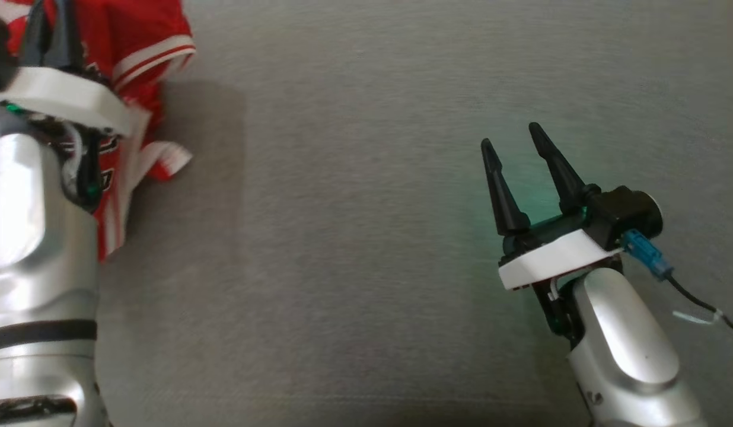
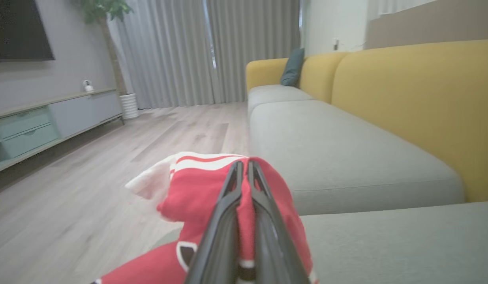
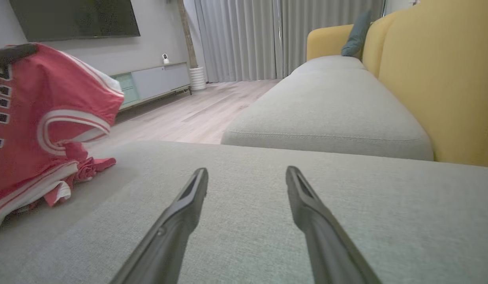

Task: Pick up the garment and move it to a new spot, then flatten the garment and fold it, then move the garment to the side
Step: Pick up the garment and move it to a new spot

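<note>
The garment [image 1: 138, 41] is a red jersey with white stripes, bunched at the far left of the grey cushion [image 1: 366, 237]. My left gripper [image 1: 49, 24] is shut on a fold of it. In the left wrist view the two fingers pinch red cloth [image 2: 196, 193] at their tips [image 2: 244, 165]. The lifted part of the garment [image 3: 42, 118] hangs at the left of the right wrist view, and its lower edge rests on the cushion. My right gripper [image 1: 512, 136] stands open over bare cushion to the right, with nothing between its fingers [image 3: 247, 172].
The grey seat stretches wide between the garment and the right gripper. Beyond it a yellow sofa back [image 2: 417, 110] runs along the right, with a teal pillow [image 2: 292, 67] at its far end. Wooden floor [image 2: 70, 197] and a low cabinet [image 2: 50, 118] lie past the cushion's left edge.
</note>
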Robot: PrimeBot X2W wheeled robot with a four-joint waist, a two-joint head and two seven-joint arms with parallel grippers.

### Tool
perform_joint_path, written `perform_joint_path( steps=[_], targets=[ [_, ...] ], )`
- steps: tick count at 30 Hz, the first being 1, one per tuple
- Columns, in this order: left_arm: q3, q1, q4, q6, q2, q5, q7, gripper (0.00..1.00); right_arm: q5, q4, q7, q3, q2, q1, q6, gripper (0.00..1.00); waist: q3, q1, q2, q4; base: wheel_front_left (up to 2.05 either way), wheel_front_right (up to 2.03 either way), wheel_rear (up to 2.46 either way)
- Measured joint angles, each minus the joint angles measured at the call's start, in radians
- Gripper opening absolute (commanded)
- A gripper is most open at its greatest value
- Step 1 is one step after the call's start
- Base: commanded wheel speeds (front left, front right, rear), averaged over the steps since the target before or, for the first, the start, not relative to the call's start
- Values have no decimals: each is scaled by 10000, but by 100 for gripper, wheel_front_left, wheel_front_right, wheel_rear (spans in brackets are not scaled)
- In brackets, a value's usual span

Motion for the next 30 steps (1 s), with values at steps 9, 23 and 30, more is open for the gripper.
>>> perform_joint_path(
  steps=[9, 23, 30],
  targets=[
    [-1586, 4, -301, -2, -876, -403, -15, 0, 688, -428, 0, 458, 23, 4, 0, 100, -147, 0, 0, -2102, 0, 0, 0],
    [-3781, 77, -1011, -2, -1551, -1206, -67, 0, 1195, -857, 0, 702, 50, 29, 0, 100, 143, 0, 0, -4643, 0, 0, 0],
    [-4867, 759, -1210, 307, -1569, -1889, -67, 0, 1214, -867, 0, 531, 63, 154, 0, 100, 249, 0, 0, -4636, 0, 0, 0]
  ],
)
